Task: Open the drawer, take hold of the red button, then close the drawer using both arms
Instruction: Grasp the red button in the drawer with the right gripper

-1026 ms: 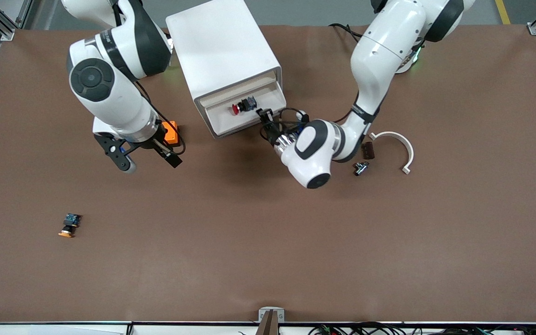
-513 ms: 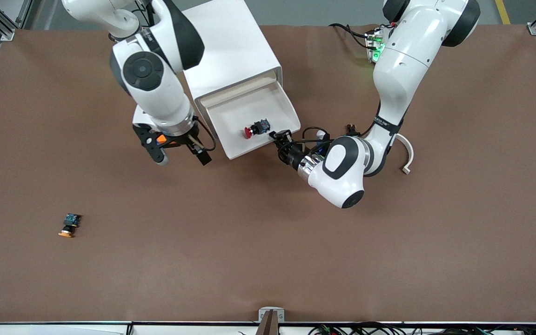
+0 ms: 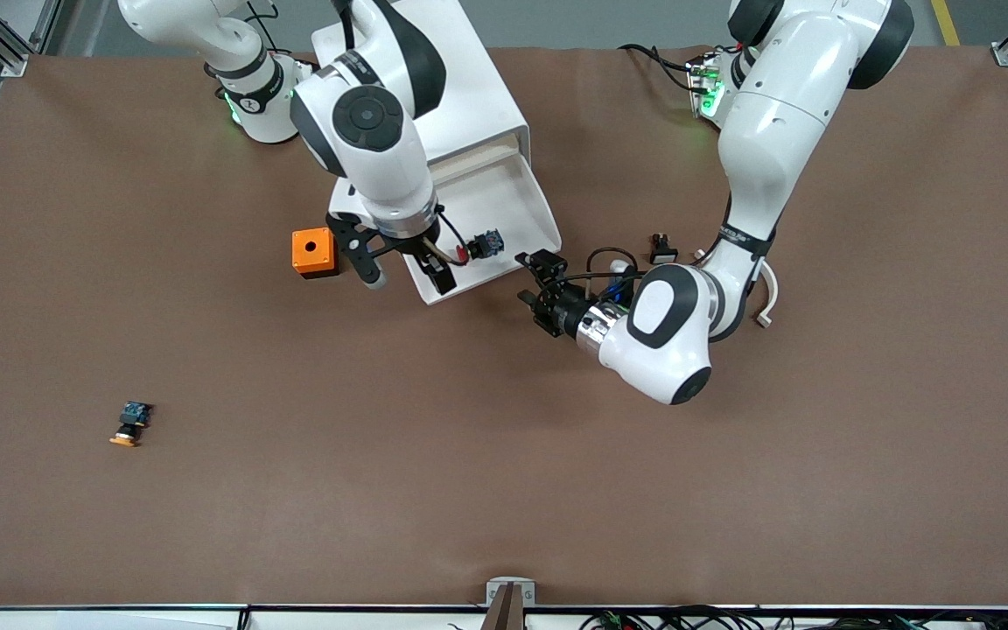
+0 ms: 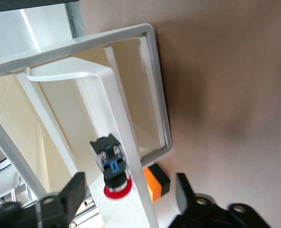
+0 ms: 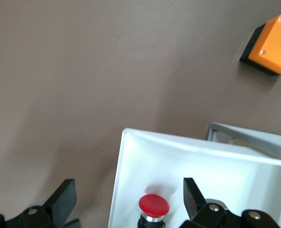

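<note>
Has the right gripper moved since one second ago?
Yes. The right gripper, open, was over bare table beside the orange cube. It has gone toward the left arm's end and now hangs over the open drawer, near the red button.

The right arm [image 3: 373,140] covers part of the cabinet [image 3: 469,105]; the right wrist view's edge crops the button [image 5: 153,205].

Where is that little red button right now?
The red button lies in the pulled-out drawer of the white cabinet, just under the open right gripper.
</note>
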{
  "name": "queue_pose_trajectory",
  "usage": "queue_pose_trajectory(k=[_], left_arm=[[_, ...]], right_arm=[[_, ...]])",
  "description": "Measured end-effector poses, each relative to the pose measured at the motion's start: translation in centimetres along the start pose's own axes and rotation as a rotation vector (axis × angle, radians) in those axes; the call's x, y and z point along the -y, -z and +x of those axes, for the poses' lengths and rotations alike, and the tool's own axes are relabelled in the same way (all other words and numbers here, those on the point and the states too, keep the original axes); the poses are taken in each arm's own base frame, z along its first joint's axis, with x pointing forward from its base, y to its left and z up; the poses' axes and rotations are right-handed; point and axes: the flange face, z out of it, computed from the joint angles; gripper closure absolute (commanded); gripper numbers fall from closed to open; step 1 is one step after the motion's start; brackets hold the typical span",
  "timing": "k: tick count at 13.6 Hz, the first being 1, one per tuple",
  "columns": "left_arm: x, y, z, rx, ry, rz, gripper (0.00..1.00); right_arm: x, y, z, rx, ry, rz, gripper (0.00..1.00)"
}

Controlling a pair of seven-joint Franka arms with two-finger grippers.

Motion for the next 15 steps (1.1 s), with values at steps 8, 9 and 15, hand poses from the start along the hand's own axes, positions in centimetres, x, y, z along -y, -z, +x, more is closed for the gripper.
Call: queue_pose_trajectory(k=[8,9,15], left_arm=[[1.9,8.9,0.2,-0.133,-0.240,-0.247,0.01],[2.6,9.9,0.2,-0.181,-0.287,-0.285,0.01],[8.1,19.8,1.3,-0.330,-0.646,-0.463,0.01]], right_arm=[[-0.3,-4.0,-6.2,-0.009,0.016,-0.027,0.00],[-0.3,-4.6,-7.0,-0.009,0.012,-0.024,0.00],[-0.5,-7.5,-9.1,-0.019,0.028,-0.049,0.11]])
